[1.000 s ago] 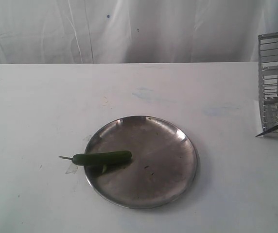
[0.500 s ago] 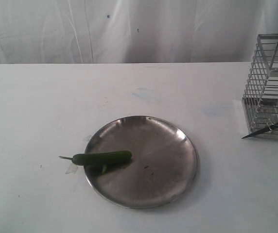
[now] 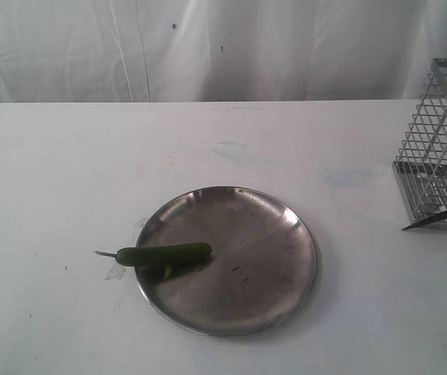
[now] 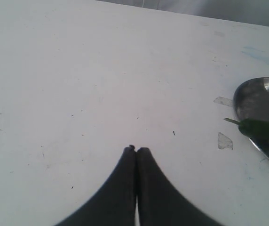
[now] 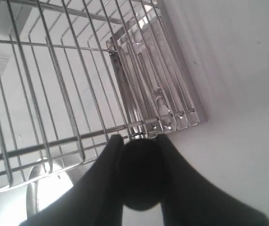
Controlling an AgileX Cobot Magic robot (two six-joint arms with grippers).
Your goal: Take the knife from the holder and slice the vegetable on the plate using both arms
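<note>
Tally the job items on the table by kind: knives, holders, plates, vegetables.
Knife: 1
Holder: 1
Plate: 1
Vegetable: 1
Total: 4

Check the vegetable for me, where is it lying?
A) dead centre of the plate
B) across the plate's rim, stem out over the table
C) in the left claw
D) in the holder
B: in the exterior view the vegetable lies across the left rim of the plate, with its thin stem poking out over the table.
</note>
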